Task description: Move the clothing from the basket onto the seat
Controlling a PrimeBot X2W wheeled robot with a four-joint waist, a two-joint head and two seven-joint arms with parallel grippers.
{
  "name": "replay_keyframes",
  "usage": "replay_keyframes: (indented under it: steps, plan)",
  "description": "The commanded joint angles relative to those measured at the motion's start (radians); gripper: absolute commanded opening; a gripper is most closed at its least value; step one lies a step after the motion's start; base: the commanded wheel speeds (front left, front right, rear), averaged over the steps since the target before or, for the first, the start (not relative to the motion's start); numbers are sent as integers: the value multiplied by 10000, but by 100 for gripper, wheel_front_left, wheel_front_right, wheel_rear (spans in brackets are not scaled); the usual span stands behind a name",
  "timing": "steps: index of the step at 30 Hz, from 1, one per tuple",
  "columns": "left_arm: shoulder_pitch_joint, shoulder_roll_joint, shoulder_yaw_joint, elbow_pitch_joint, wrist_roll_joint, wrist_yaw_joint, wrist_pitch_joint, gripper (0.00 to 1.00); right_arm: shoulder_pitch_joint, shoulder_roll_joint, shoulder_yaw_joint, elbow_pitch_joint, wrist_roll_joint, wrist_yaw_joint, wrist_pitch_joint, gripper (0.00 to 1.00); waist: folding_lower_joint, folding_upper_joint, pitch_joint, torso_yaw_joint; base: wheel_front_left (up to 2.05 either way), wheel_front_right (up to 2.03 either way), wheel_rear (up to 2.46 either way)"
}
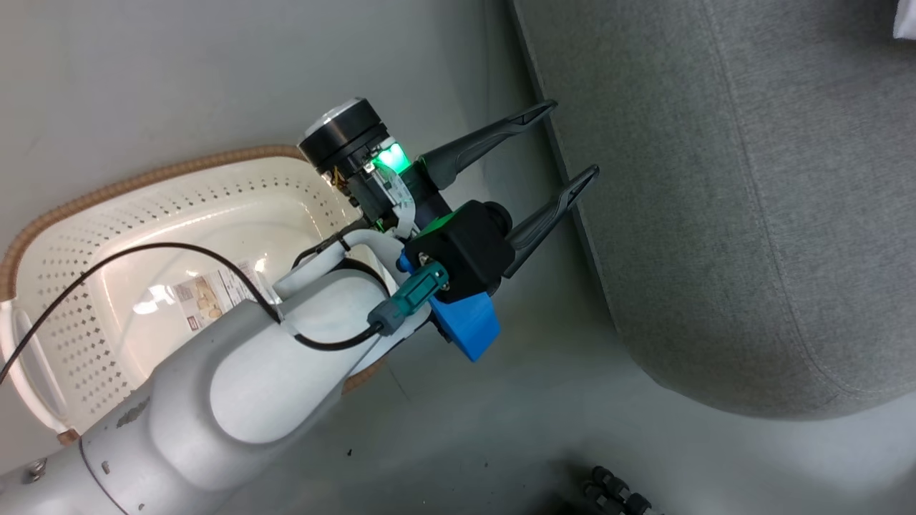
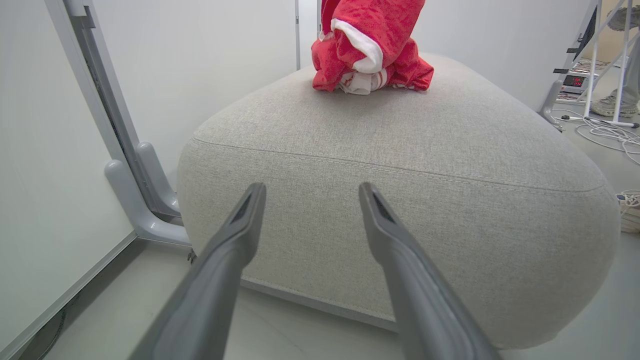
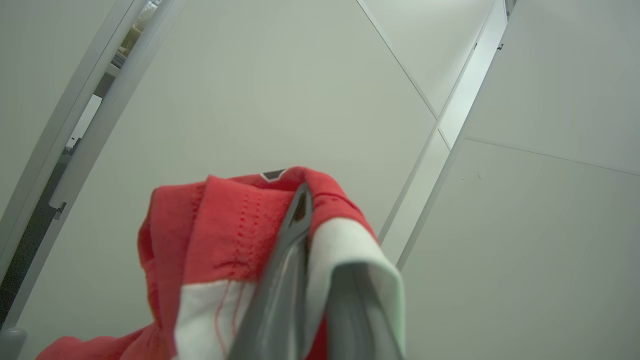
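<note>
In the right wrist view my right gripper [image 3: 302, 195] is shut on the red clothing [image 3: 225, 225] with white trim, which drapes over its fingers. The left wrist view shows that clothing [image 2: 370, 50] hanging from above the frame, its lower end bunched on the top of the grey seat [image 2: 400, 165]. My left gripper [image 2: 311, 187] is open and holds nothing, low in front of the seat's side. In the head view the left gripper [image 1: 572, 139] is between the cream basket [image 1: 86, 236] and the seat [image 1: 751, 214]. Inside the basket I see only a label.
White wall panels stand behind the seat. A grey post foot [image 2: 140, 200] sits on the floor left of the seat. Cables [image 2: 610, 135] and a person's shoe [image 2: 607, 105] are at the far right. Small black rollers [image 1: 615, 490] are on the floor nearest me.
</note>
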Motion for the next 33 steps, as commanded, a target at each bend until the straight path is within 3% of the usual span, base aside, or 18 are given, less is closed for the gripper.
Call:
replay_keyframes:
  steps: [1,8,17,23,24,25,26,33]
  plan:
    - [-250,129,36,-138,83,2,58,100,117,22,-33,404,-82,-11,-3,0,-1,0,695,37,0,0,0]
    - [-623,228,-8,-403,240,-53,184,100,424,671,-100,1320,-565,-11,-5,0,-1,0,1345,81,0,0,0]
    - [-810,195,-125,-490,268,-21,193,100,829,2092,-140,2191,-1044,-13,-5,0,-1,0,1683,262,0,0,0]
    - [-836,192,-162,-440,232,31,151,100,720,2292,-245,2438,-1031,-11,-5,0,-1,0,1619,295,0,0,0]
    - [-823,202,-164,-417,227,39,124,100,715,2303,-282,2386,-1012,-11,-5,24,-1,0,1572,291,0,0,0]
    - [-798,199,-165,-391,218,54,92,100,753,2330,-313,2306,-994,-11,-5,78,-1,0,1515,287,0,0,0]
    - [-756,190,-172,-363,190,58,57,100,838,2368,-331,2226,-991,-11,-5,100,-1,0,1441,283,0,0,0]
    - [-310,9,-210,10,-48,210,-517,100,2070,2769,-315,1492,-813,-11,-5,100,-1,0,420,329,0,0,0]
